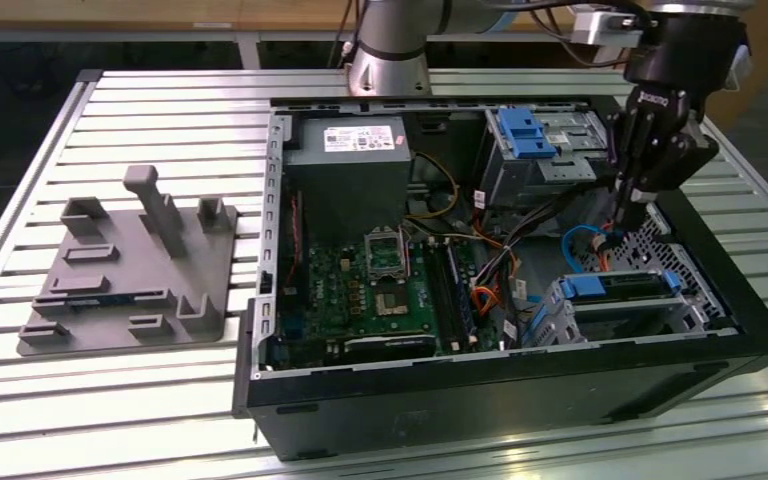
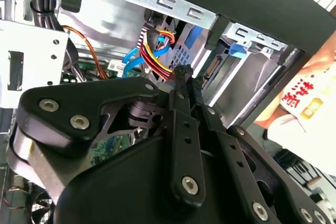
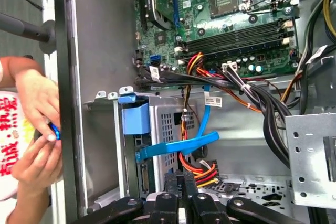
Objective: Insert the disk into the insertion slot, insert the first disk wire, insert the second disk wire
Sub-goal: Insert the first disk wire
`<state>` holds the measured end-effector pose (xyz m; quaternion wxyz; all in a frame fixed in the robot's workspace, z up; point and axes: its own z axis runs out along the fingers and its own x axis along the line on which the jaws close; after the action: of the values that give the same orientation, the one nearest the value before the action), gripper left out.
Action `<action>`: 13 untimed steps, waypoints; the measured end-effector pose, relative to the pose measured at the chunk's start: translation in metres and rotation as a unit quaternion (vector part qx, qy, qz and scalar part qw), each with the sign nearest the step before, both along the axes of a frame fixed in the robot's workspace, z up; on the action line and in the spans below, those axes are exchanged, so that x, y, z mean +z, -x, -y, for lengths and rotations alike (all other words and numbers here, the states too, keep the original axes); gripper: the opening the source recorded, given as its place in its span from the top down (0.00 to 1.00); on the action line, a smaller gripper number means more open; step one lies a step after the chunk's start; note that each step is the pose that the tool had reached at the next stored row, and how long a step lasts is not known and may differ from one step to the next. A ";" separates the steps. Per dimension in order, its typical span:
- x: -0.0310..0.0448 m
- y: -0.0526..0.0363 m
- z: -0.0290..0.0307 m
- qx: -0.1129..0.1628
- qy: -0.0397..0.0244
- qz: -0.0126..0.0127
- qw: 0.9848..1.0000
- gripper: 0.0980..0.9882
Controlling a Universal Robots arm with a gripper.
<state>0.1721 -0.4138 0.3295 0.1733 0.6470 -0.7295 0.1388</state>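
Note:
The disk point(image 1: 624, 287), silver in a bright blue bracket point(image 3: 135, 119), sits inside the insertion slot point(image 1: 651, 318), a perforated metal cage at the case's front right corner in the exterior view. My gripper point(image 1: 620, 225) reaches down into the case just behind the cage. Its fingers point(image 3: 185, 184) stand together, shut on a black connector with red, yellow and black wires point(image 3: 202, 170). These wires point(image 2: 157, 51) run off from the fingertips point(image 2: 184, 74). A flat blue disk wire point(image 3: 178, 145) runs to the disk's rear edge; whether it is plugged in I cannot tell.
The open computer case point(image 1: 491, 385) lies on a slatted metal table point(image 1: 157, 100). A taller bay with a blue latch point(image 1: 531, 135) and black cable bundles point(image 3: 262, 103) stand close by. A grey fixture point(image 1: 131, 270) sits on the exterior view's left. A person's hands point(image 3: 37, 129) are outside the case wall.

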 end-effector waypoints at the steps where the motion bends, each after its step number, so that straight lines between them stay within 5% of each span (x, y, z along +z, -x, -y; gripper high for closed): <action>1: 0.0000 0.0000 0.0020 0.000 -0.002 0.000 1.000 0.93; 7: 0.0028 -0.0002 0.0107 0.000 -0.020 0.000 1.000 0.93; 13: 0.0029 -0.0006 0.0137 0.000 -0.072 0.000 0.997 0.93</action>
<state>0.1727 -0.4275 0.3324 0.1260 0.6578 -0.7376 0.0857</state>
